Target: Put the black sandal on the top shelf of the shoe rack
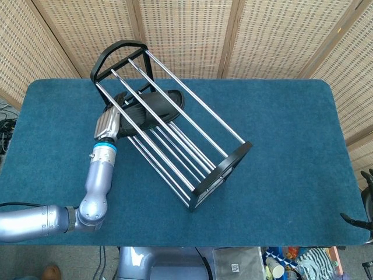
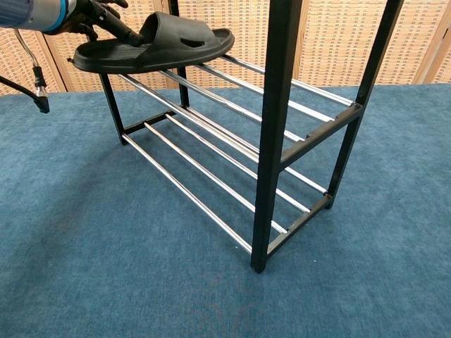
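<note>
The centre of the blue felt-covered table (image 1: 280,146) is taken up by the black-framed shoe rack with chrome rails (image 1: 192,125); open passage is offered along the right side and front edge, well apart from it

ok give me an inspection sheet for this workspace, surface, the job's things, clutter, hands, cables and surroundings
Surface: blue carpeted table, bare apart from the rack.
Job's things: black sandal lying about level on the middle tier's rods of the shoe rack, under the top rods in the head view; top shelf holds nothing.
Clutter: nothing seen on the table.
Hands: left hand holds the sandal's heel end; right hand off the table's right edge, holding nothing, fingers apart.
Cables: black cable hanging by the left arm.
Surroundings: woven screen panels behind; assorted items on the floor in front.
</note>
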You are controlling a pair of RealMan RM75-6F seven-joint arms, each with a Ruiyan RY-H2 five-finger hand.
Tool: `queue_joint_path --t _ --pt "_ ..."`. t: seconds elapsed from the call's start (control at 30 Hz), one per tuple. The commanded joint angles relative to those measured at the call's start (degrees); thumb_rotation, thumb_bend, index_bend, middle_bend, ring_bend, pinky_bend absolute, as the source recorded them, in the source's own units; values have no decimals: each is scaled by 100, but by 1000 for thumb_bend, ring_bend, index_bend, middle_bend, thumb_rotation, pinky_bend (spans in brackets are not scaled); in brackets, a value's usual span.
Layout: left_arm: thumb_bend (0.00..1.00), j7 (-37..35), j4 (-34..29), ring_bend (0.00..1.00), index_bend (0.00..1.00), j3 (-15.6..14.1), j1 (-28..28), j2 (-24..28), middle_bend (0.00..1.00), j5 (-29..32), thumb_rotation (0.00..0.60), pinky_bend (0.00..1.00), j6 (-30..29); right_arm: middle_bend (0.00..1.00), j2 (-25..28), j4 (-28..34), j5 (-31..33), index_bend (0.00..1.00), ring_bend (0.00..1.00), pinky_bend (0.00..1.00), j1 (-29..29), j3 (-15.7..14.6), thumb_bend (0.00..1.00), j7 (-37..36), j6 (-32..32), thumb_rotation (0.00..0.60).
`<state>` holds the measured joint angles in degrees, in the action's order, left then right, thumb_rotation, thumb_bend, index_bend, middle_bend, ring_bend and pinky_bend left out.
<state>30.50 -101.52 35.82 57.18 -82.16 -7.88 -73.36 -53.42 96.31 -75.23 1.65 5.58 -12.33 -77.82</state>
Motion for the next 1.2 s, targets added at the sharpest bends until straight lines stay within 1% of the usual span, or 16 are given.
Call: queue_joint_path --t 0.03,0.2,0.4,0.5,0.63,0.8,0.87,0.9,0.97,1.0,1.07,1.13,1.2 --pt "384 -43 -84 0 0 -11 -49 60 0 -19 600 0 3 0 0 1 -7 0 0 0 -4 -4 0 -2 -4 600" --pt "384 -59 -243 0 0 -56 -122 199 0 13 600 0 67 0 12 13 -34 0 0 0 -11 -10 0 -21 -17 600" --pt "383 -166 -676 0 0 -194 -366 530 0 -120 600 0 311 0 23 27 -72 0 0 0 -18 -24 0 -34 -27 600" --pt "384 -367 -989 0 0 -252 -607 828 0 -298 600 0 566 0 29 41 -107 0 0 0 -30 -36 0 -35 -51 600" --pt "384 -726 -1331 0 0 -368 -980 1254 0 -733 600 0 1053 0 36 67 -145 0 0 0 -43 -48 0 -25 -84 600" --pt "384 -1342 -1557 0 0 -575 -1572 1967 0 -1575 600 0 2058 0 30 103 -186 0 0 0 -58 -66 0 21 -123 600" --pt "384 -1686 -1570 0 0 -638 -1885 2269 0 -2158 600 0 2524 0 27 116 -201 0 0 0 -63 -72 0 41 -139 600" --pt "384 -1807 -1562 0 0 -661 -2001 2371 0 -2365 600 0 2666 0 27 120 -207 0 0 0 -65 -75 0 48 -145 600" --pt "384 -2200 -1524 0 0 -702 -2360 2676 0 -2979 600 0 3026 0 23 131 -225 0 0 0 -69 -78 0 62 -165 600" --pt "384 -2369 -1485 0 0 -734 -2524 2830 0 -3247 600 0 3164 0 22 137 -233 0 0 0 -71 -79 0 66 -174 600" --pt "384 -2573 -1430 0 0 -779 -2713 3040 0 -3561 600 0 3349 0 18 144 -242 0 0 0 -73 -82 0 78 -182 600" --pt "384 -2804 -1317 0 0 -867 -2934 3364 0 -3956 600 0 3615 0 14 155 -250 0 0 0 -70 -86 0 101 -183 600" --pt "384 -3011 -1188 0 0 -934 -3114 3535 0 -4287 600 0 3654 0 13 170 -258 0 0 0 -70 -90 0 130 -190 600"
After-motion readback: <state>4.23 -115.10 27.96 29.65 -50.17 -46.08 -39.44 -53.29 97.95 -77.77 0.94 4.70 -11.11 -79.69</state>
